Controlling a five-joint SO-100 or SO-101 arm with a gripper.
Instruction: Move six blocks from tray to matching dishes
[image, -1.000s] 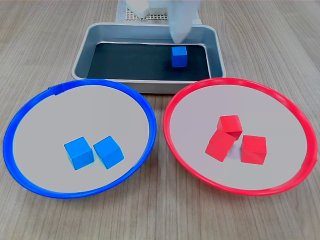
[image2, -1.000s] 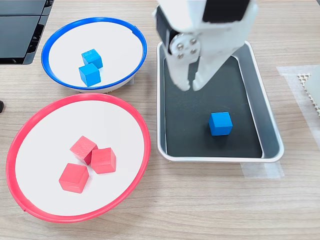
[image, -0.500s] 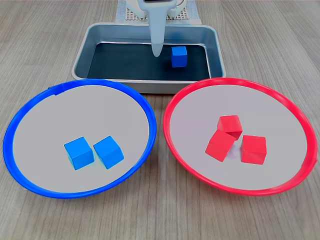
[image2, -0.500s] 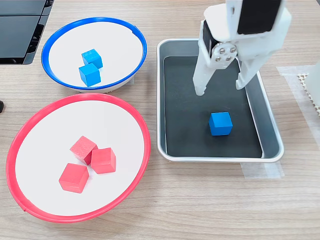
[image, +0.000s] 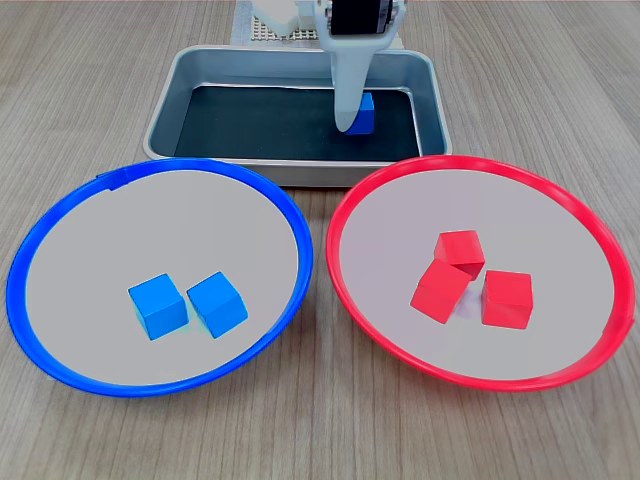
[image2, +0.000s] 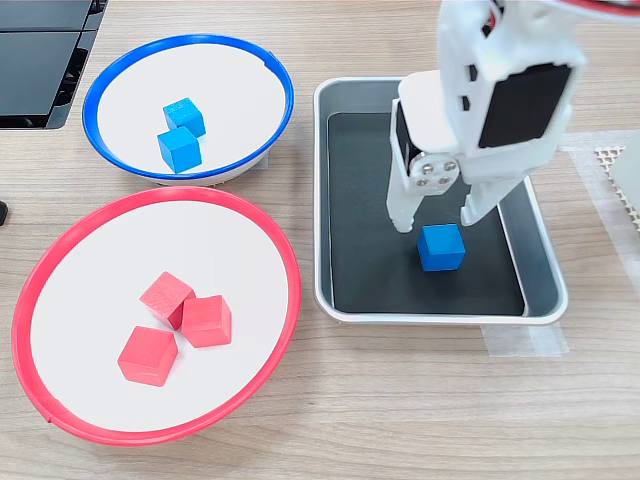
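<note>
A: One blue block (image2: 441, 247) is sitting in the tray (image2: 541, 265), just below the spread fingers (image2: 402, 213) in the second exterior view.

B: They're hanging wide, holding nothing.

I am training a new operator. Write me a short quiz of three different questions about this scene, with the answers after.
1. True or false: the tray holds no blocks.
2. Multiple choice: how many red blocks lie in the red-rimmed dish? A) one B) two C) three
3. Short answer: is the gripper open or shut, and where is it?

Key
1. False. One blue block sits on the tray's black bottom.
2. C. The blue-rimmed dish holds two blue ones.
3. Open, just above the blue block in the tray in the second exterior view, not yet closed on it.
</note>
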